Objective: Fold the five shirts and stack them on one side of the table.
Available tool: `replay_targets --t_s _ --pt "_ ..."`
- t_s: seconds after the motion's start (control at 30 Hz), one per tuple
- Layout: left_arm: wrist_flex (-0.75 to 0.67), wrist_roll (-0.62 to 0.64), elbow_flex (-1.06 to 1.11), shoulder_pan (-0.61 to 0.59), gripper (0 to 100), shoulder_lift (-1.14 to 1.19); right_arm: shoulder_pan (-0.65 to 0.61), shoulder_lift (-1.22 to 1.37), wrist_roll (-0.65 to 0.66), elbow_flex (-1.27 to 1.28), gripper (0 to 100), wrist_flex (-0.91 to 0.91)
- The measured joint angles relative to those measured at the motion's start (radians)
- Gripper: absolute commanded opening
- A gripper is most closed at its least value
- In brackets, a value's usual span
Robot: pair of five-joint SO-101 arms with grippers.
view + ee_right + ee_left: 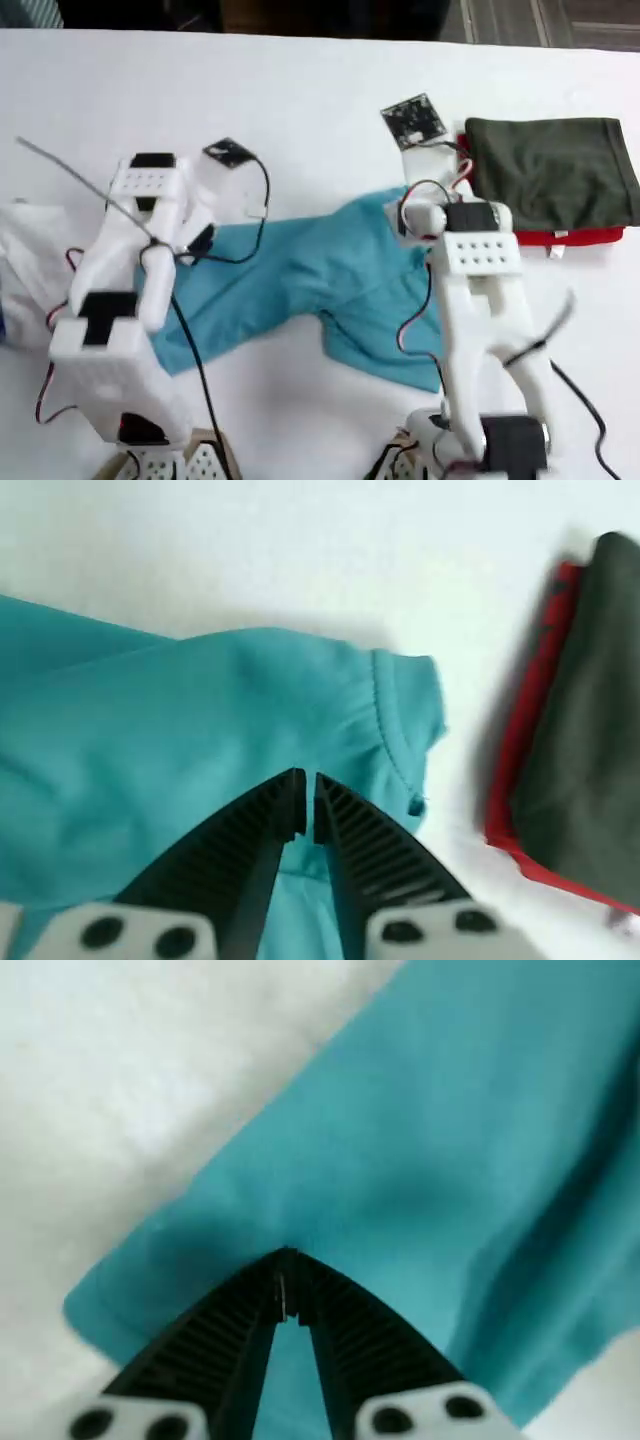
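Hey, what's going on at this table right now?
Two robot arms are working on a teal shirt that lies crumpled across the white table. The left gripper pinches it near one end and the right gripper near the other. Beside the right arm, a folded dark green shirt lies on top of a red shirt.
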Motion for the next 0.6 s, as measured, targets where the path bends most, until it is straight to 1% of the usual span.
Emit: replay_targets --t_s 0.2,0.3,0.4,0.6 --pt "0.009 0.006 -0.215 -0.103 3 0.192 0.063 0.255 0.000 0.002 2.1 -0.066" --pt "0.058 0.008 -0.358 -0.137 3 0.279 0.103 0.342 0.018 0.002 2.1 -0.078" --pt "0.133 0.008 -0.503 -0.141 3 0.353 0.127 0.377 0.060 -0.002 2.1 -0.083" --pt "0.244 0.009 -0.824 -0.143 3 0.502 0.144 0.379 0.075 -0.003 2.1 -0.060"
